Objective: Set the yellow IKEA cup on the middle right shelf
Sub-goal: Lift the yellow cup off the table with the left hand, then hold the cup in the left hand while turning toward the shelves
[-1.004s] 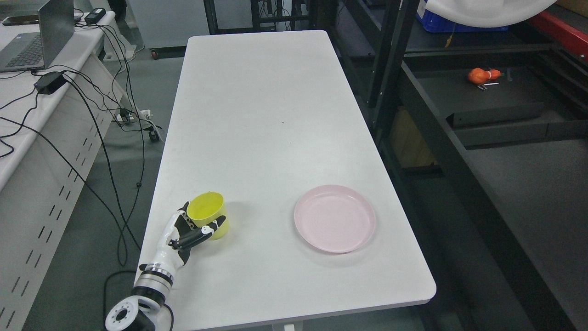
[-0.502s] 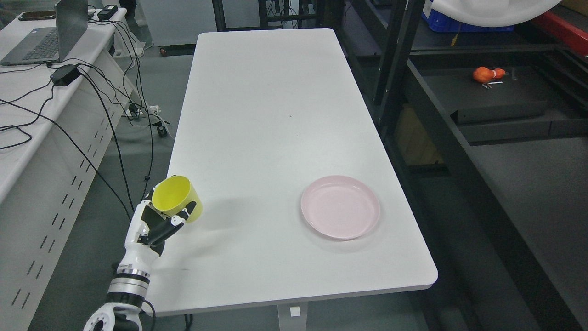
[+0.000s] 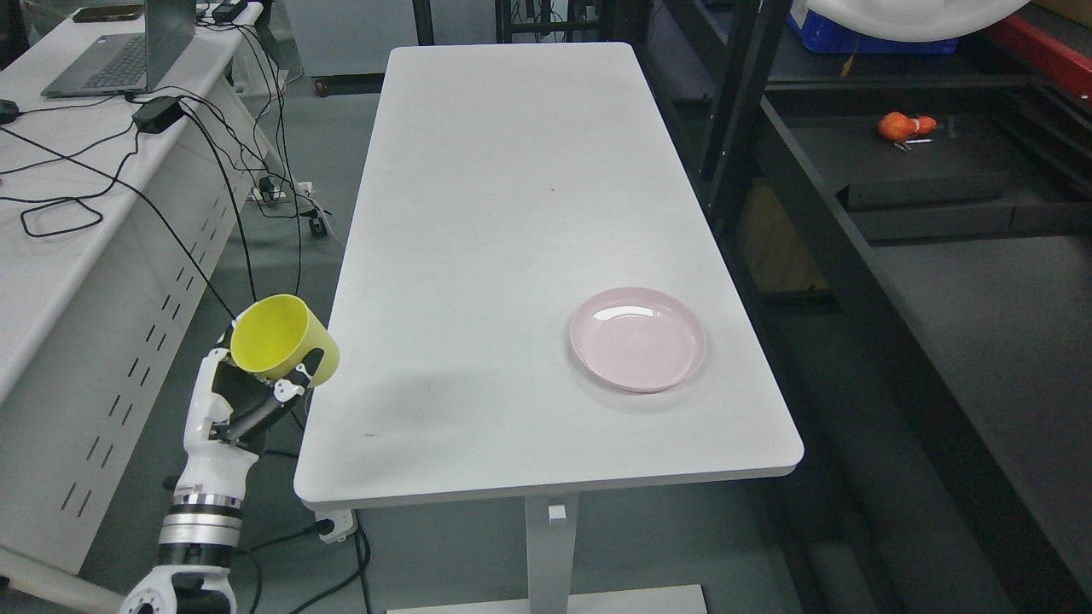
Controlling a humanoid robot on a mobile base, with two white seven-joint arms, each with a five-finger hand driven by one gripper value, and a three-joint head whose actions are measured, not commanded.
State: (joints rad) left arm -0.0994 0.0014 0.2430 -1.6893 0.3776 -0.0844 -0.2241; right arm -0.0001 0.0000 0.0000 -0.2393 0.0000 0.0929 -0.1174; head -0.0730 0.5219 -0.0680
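Now, fingers: the black-tipped fingers (image 3: 286,392) of the left hand (image 3: 243,401) are wrapped around the lower body of the yellow cup (image 3: 281,343), grasping it from beneath and from the side.
Left hand: white shell with black joints, raised off the table's left side, its palm turned up toward the cup.
Left arm: the forearm (image 3: 200,503) rises from the lower left corner, with a silver ring at the wrist.
Right hand: out of the picture.
Yellow cup: held in the air, tilted so that its open mouth faces up and to the left; it hangs beside the white table (image 3: 512,213), at the near part of the left edge, partly over the edge and partly over the floor. It touches only the hand.
White table: long and rectangular with rounded corners, running away from the camera on a white leg (image 3: 546,546).
Pink plate (image 3: 638,338): flat on the table near the right edge, toward the near end, well apart from the cup.
Black shelving (image 3: 896,222): a dark metal rack stands just right of the table; its shelves are dark and broad.
Orange object (image 3: 903,126): small, lying on a far shelf of the rack; too small to name.
Side desk (image 3: 51,256): white, at the left, carrying a laptop (image 3: 119,51) and a black power brick (image 3: 158,113).
Cables (image 3: 230,170): black, trailing from the desk down to the grey floor between desk and table.
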